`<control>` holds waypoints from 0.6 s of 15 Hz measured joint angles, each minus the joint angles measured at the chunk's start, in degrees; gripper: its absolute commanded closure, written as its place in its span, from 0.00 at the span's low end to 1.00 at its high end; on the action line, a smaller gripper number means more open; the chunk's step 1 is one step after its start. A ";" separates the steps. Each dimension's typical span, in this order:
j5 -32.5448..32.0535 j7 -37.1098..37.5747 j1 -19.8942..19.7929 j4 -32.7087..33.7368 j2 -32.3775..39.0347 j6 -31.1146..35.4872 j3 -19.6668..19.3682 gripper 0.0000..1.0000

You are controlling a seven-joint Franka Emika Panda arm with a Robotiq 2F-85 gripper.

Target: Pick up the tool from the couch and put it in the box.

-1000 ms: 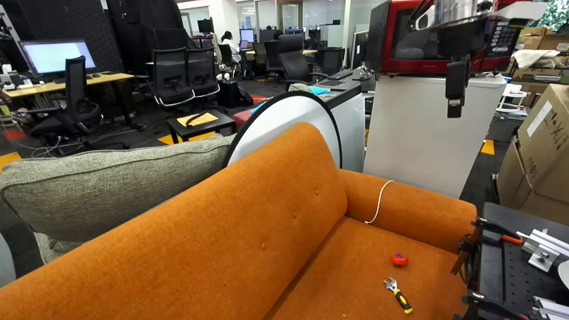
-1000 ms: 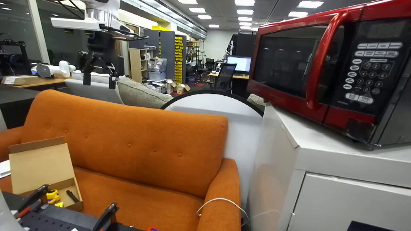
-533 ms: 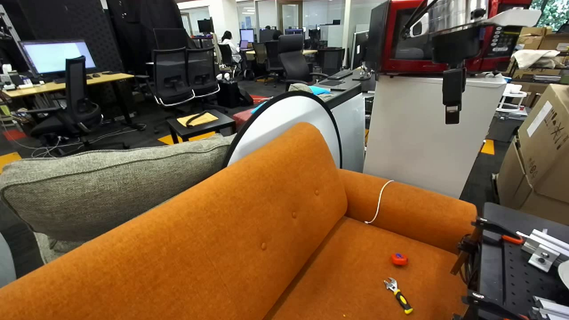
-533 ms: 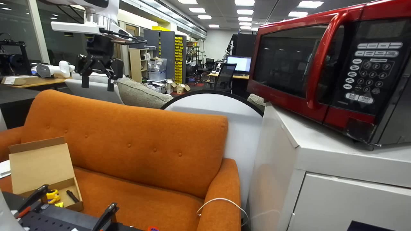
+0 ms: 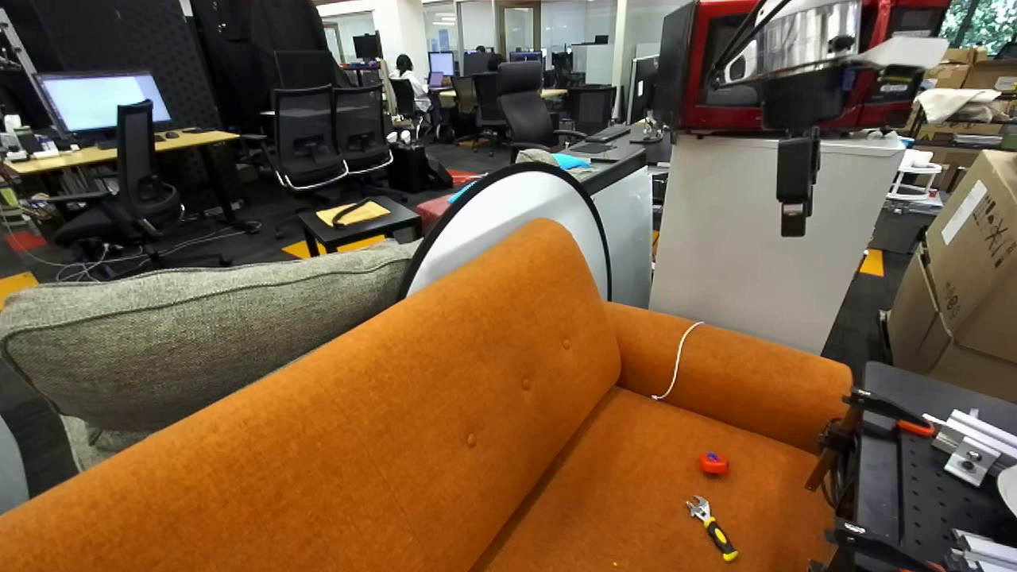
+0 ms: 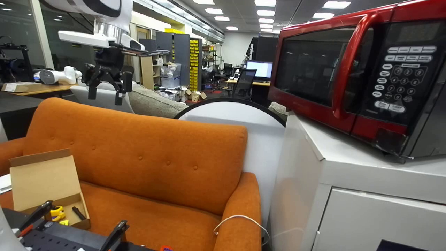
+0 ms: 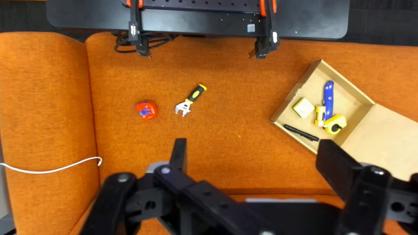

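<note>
The tool, a small wrench (image 7: 192, 97) with a silver head and a black and yellow handle, lies on the seat of the orange couch (image 7: 228, 68). It also shows in an exterior view (image 5: 713, 528). The open cardboard box (image 7: 346, 84) sits on the same seat and holds a blue piece, yellow pieces and a black pen. The box also shows in an exterior view (image 6: 47, 181). My gripper (image 7: 253, 141) is open and empty, high above the couch in both exterior views (image 6: 105, 97). The wrench lies ahead and left of the jaws in the wrist view; the box is at the right finger's side.
A small red round piece (image 7: 147, 110) lies beside the wrench. A black table (image 7: 199, 22) with clamps (image 7: 268, 39) borders the seat. A white cord (image 7: 52, 170) hangs over the armrest. A red microwave (image 6: 313, 66) stands on a white cabinet (image 6: 376, 174).
My gripper has moved down, and slightly left in an exterior view, staying open. The wrench, the red piece and the box have not moved.
</note>
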 measured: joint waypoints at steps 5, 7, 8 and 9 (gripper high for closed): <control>2.67 0.11 0.14 -3.25 12.23 17.08 0.31 0.00; 2.67 1.38 0.36 -2.85 18.35 22.11 0.98 0.00; 2.31 2.13 0.45 -2.32 20.91 23.23 1.30 0.00; 2.12 2.62 0.51 -1.61 22.84 23.65 1.48 0.00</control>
